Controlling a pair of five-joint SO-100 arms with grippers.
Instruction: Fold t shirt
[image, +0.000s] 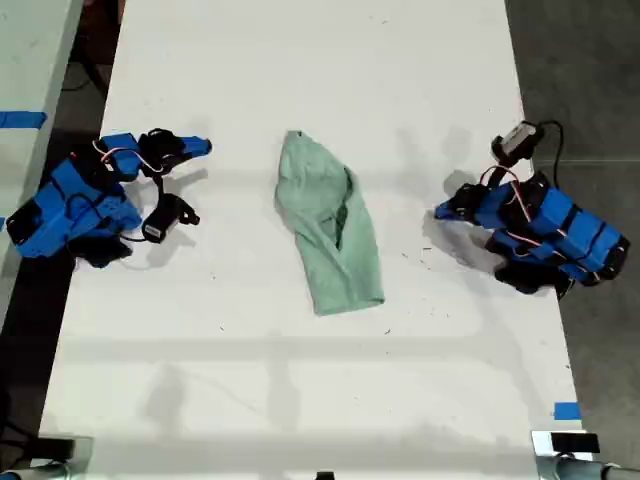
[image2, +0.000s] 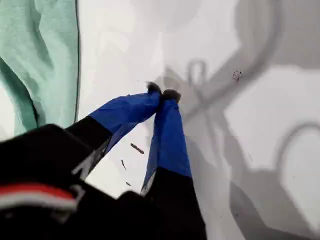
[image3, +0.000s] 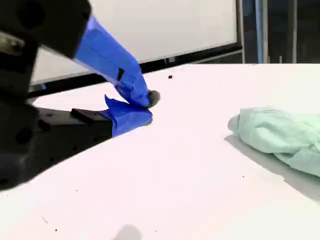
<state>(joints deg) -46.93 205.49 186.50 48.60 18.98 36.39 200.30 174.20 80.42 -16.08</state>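
- Midway across the counter (image: 200, 400), the t shirt (image: 328, 225) lies bunched: soft, light, limp; best pinched at a hem corner, probably.
- My first hand (image2: 162, 93): pressed together, empty.
- My second hand (image3: 145, 107): pressed together, empty.

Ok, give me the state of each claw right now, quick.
My first gripper: claw shut, holding nothing.
My second gripper: claw shut, empty, clear of the t shirt.

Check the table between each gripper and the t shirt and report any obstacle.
Nothing visible stands in the way. The t shirt lies alone mid-table; only bare white table separates it from my first gripper and my second gripper, both with jaws shut and empty.
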